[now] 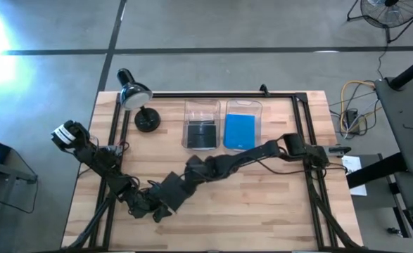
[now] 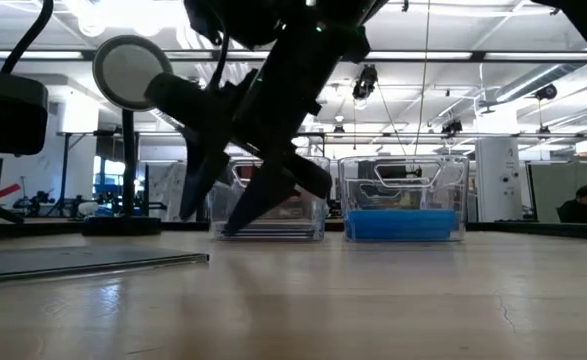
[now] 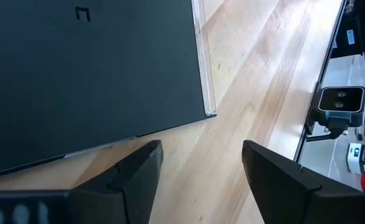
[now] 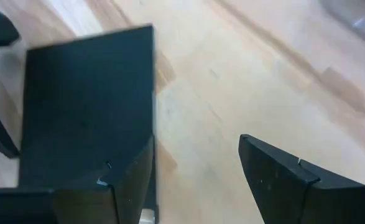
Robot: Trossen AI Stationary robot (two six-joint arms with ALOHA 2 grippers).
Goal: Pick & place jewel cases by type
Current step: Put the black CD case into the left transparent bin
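Our right claw (image 4: 198, 171) is half open with nothing in it, just above a dark jewel case (image 4: 86, 106) lying flat on the wooden table (image 1: 262, 204), near the front left. Our left claw (image 3: 201, 177) is half open too, right beside that case. Further back, one clear bin (image 1: 202, 112) holds dark cases and the next bin (image 1: 243, 109) holds blue ones (image 1: 239, 131)

- Table (image 1: 262, 204): pale wooden planks, smooth, with a soft sheen.
- Two bins (image 1: 203, 112): clear, glossy plastic.
- Dark case (image 3: 89, 74): matt black face, clear plastic edge.
- Blue case (image 1: 239, 131): bright, translucent plastic.
- Lamp (image 1: 134, 93): shiny metal shade, black base.
- Left fingers (image 3: 138, 177): matt black plastic.
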